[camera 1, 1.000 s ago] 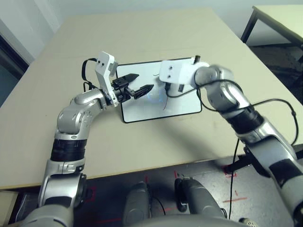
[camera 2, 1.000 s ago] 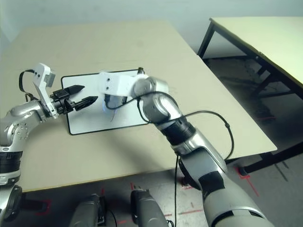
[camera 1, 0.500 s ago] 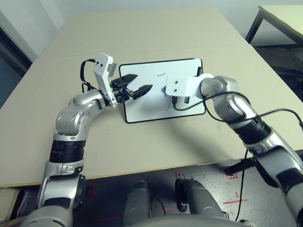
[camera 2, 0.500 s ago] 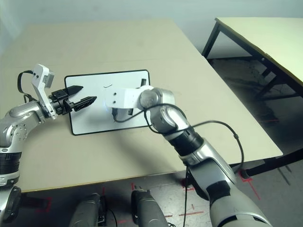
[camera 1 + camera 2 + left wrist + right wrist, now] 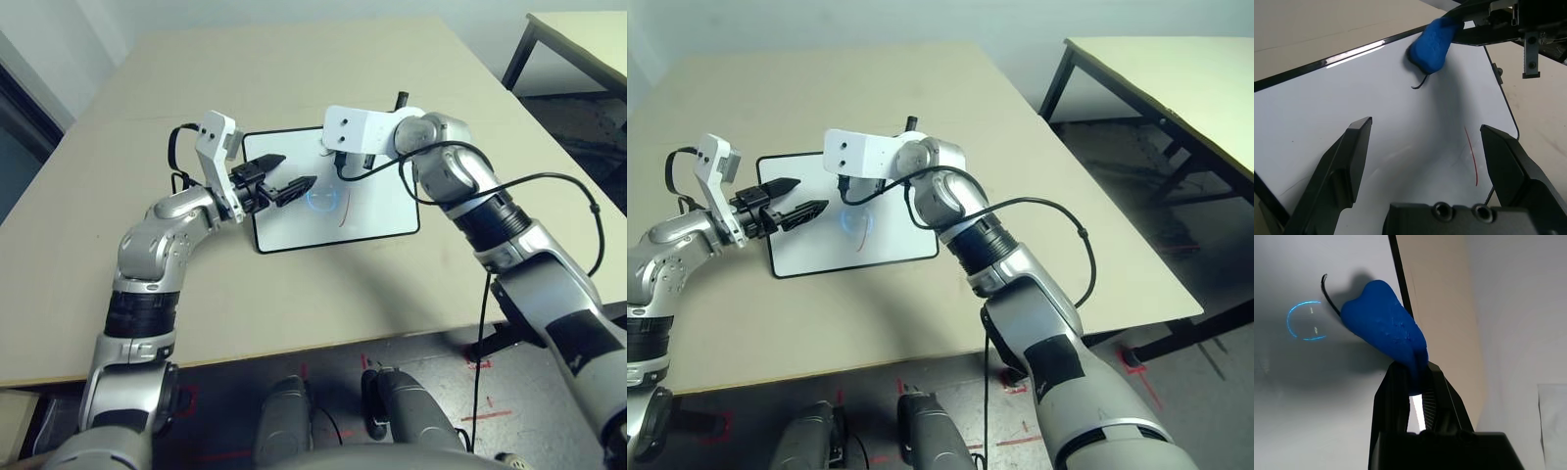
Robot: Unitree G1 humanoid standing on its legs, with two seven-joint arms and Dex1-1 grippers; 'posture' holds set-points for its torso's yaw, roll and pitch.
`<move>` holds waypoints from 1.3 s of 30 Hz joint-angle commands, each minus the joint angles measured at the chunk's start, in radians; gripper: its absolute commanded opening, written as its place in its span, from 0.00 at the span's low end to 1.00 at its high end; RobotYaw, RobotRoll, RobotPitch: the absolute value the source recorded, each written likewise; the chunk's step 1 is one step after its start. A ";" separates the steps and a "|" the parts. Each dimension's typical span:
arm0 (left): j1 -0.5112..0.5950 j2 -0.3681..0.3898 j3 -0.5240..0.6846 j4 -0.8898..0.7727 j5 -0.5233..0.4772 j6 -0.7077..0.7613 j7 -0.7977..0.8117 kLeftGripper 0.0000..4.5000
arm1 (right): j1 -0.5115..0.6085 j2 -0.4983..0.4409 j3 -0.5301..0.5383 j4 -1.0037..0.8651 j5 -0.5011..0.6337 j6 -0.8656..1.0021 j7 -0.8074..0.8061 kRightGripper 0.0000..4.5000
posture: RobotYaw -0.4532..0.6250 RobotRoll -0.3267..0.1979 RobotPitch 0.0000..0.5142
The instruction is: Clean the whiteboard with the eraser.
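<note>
Eraser in right claw; whiteboard partly marked.
The eraser [image 5: 1383, 325] is at the far edge of the whiteboard [image 5: 382, 215], beside a black stroke [image 5: 1420, 82]; contact with the surface cannot be confirmed. The right claw [image 5: 1413, 372] is closed on one end, the broader end projecting. Judged light, soft and slightly yielding, unlikely to break; the present end hold suits wiping but may let it bend or twist under pressure. Light, flat strokes are advised. A red stroke [image 5: 1471, 156] also remains to be wiped. The left claw [image 5: 1426, 125] stands wide open and empty above the board; it could steady the frame, as the board may slide on the tabletop [image 5: 245, 313].
</note>
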 commanded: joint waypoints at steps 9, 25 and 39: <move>0.005 -0.004 -0.003 0.001 -0.006 0.004 0.002 1.00 | 0.158 -0.083 0.053 -0.220 -0.063 0.063 0.158 0.07 | 0.37 0.62 0.24; 0.032 0.026 0.029 -0.020 -0.018 0.022 -0.001 1.00 | 0.069 -0.004 0.061 -0.035 -0.058 -0.052 0.079 0.07 | 0.39 0.62 0.25; -0.006 0.080 0.051 0.038 -0.018 -0.009 -0.011 1.00 | -0.012 0.055 0.017 0.051 -0.069 -0.063 0.035 0.07 | 0.40 0.62 0.24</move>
